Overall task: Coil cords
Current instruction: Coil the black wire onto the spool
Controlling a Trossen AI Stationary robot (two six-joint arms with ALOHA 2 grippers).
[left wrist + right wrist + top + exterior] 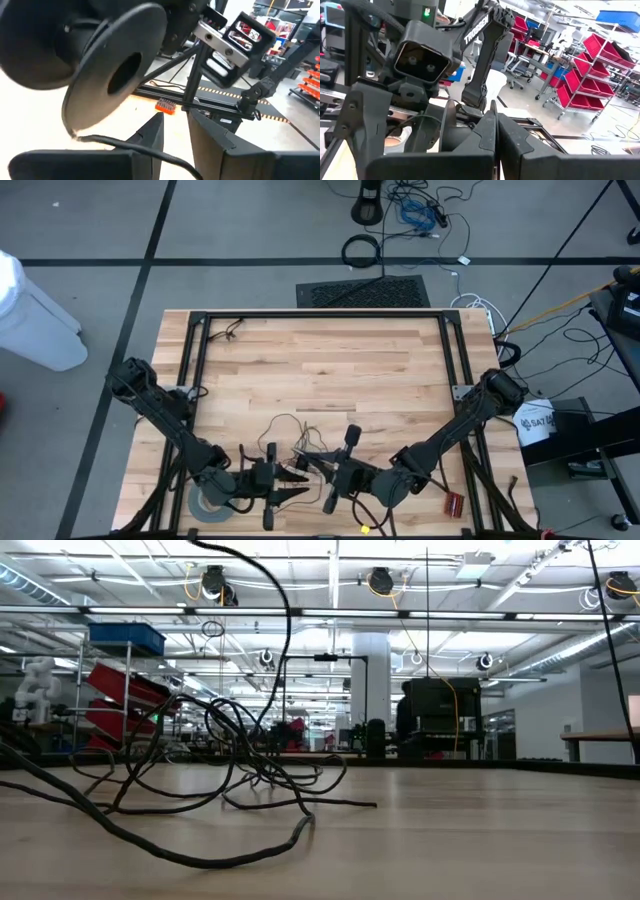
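L gripper (pixel 291 485): near front edge of table, left of centre; fingers part-spread with nothing between them, near the small round black disc (pixel 107 65), which fills the left wrist view; the thin dark wire (pixel 150 152) crosses in front of its fingers (pixel 210 137).
R gripper (pixel 312 462): fingers pressed together, tips pointing at the L gripper, just beside it; whether they pinch wire, can't tell. In the right wrist view its closed fingers (pixel 492 135) pinch the disc edge (pixel 447 127).
Count: 2 arms, 2 grippers, 1 disc, 1 long thin wire, 1 grey tape roll (pixel 208 503), 1 small red item (pixel 454 503).
Wire: loose loops lie on the wood just behind the grippers (pixel 285 425); from the low view it sprawls in tangled arcs across the left half of the tabletop (pixel 215 755), one strand rising out of the top of frame.
L arm pose: base at left table edge, elbow bent, forearm running down and inward toward the front, wrist turned inward.
R arm pose: mirror of it, base at right edge, forearm angled in toward the front centre.
Tape roll: flat on the table under the L forearm, near front-left corner.
Red item: front-right, beside the R arm, well apart from the grippers.
Surface: light wood-plank table (pixel 330 360) inside a black frame; far half bare.
Room: grey floor w/ dark lines, black floor mat and loose cables beyond the far edge; red bins on racks, ceiling lights, workshop hall behind.
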